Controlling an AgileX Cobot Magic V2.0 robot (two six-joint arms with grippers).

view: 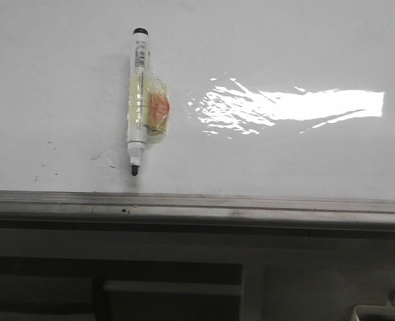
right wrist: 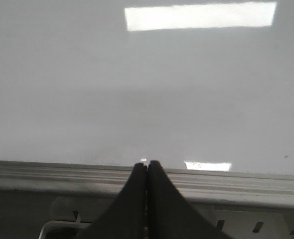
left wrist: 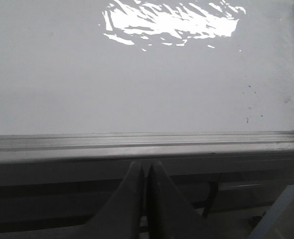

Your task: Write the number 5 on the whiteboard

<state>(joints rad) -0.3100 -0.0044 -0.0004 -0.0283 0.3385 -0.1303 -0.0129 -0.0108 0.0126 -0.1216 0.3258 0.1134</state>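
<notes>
Only 1 marker (view: 138,100) lies on the whiteboard (view: 304,53), uncapped tip toward the grey edge rail (view: 251,204), a yellowish wrap around its barrel. No drawn 5 shows, just faint specks (view: 50,150). Left gripper (left wrist: 146,172) and right gripper (right wrist: 146,169): jaws clenched together, holding nothing.

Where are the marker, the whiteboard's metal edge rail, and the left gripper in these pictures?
marker (view: 138,100): front view, middle of its barrel.
metal edge rail (view: 251,204): front view, its top face.
left gripper (left wrist: 147,172): left wrist view, between its closed fingertips.
</notes>
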